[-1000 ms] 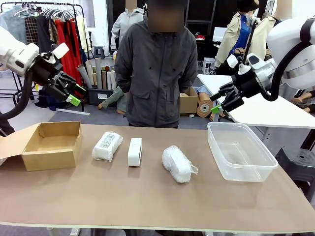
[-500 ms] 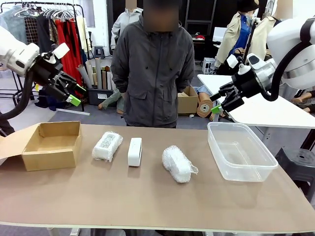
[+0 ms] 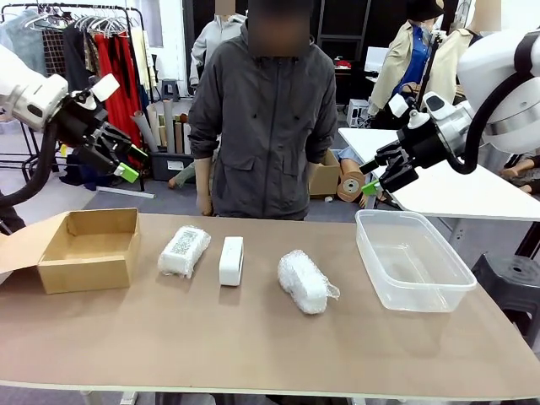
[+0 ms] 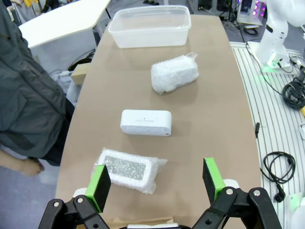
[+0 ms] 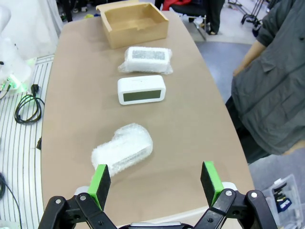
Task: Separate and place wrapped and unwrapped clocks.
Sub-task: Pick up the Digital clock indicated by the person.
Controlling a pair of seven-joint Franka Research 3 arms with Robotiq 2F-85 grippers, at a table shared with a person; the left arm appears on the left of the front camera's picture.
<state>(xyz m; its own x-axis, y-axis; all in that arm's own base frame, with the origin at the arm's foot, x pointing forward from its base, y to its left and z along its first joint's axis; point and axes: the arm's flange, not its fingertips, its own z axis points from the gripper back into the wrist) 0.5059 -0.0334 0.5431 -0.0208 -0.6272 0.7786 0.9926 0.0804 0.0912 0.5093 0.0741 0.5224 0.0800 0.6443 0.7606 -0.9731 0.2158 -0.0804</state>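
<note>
Hovering high over the 9 o'clock end of the table (image 3: 253, 346), the left gripper (image 3: 126, 164) is hanging in the air with its green-padded fingers spread wide apart, gripping nothing. The right gripper (image 3: 371, 181) is doing the same over the 3 o'clock end, jaws apart and empty, well above the clear plastic tub (image 3: 426, 297).

Three clocks are lying in a row across the middle of the table, none touching another. The left wrapped clock (image 3: 184, 251) is sitting at 9 o'clock of the row, near the open cardboard box (image 3: 89, 249). The bare white clock (image 3: 230, 260) is standing on its long edge just beside it, in the middle. The right wrapped clock (image 3: 302, 281) is lying at 3 o'clock of the row, angled, between the bare clock and the tub. Box and tub are both holding nothing.

The left wrist camera is looking down between its spread fingers (image 4: 101, 186) at the left wrapped clock (image 4: 129, 169), with the bare clock (image 4: 146, 122) at 12 o'clock of it. The right wrist camera is showing its fingers (image 5: 209, 181) equally apart, the right wrapped clock (image 5: 123, 149) just past them toward 11 o'clock.

A person (image 3: 266, 126) in a dark jacket is standing at the 12 o'clock side of the table, arms hanging down.
</note>
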